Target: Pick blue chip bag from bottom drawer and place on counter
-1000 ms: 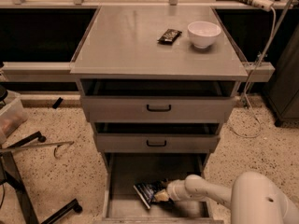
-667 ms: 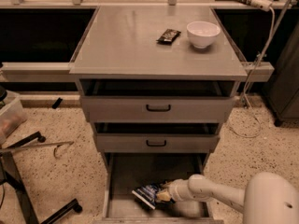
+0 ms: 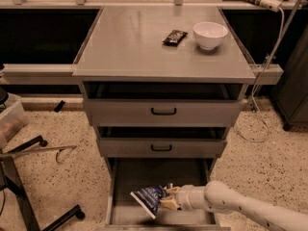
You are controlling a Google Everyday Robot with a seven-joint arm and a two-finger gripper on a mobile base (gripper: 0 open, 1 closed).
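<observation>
The blue chip bag is in the open bottom drawer, tilted, with its left end raised off the grey floor. My gripper reaches in from the lower right on a white arm and is shut on the bag's right edge. The counter is the broad grey top of the cabinet, well above the gripper.
A white bowl and a small black wrapper packet sit on the counter's back right. Two shallower drawers with black handles are above the open drawer. A chair base and a plastic bin stand at the left.
The bag has shifted a little left and up in the drawer with my gripper holding it; the arm has risen.
</observation>
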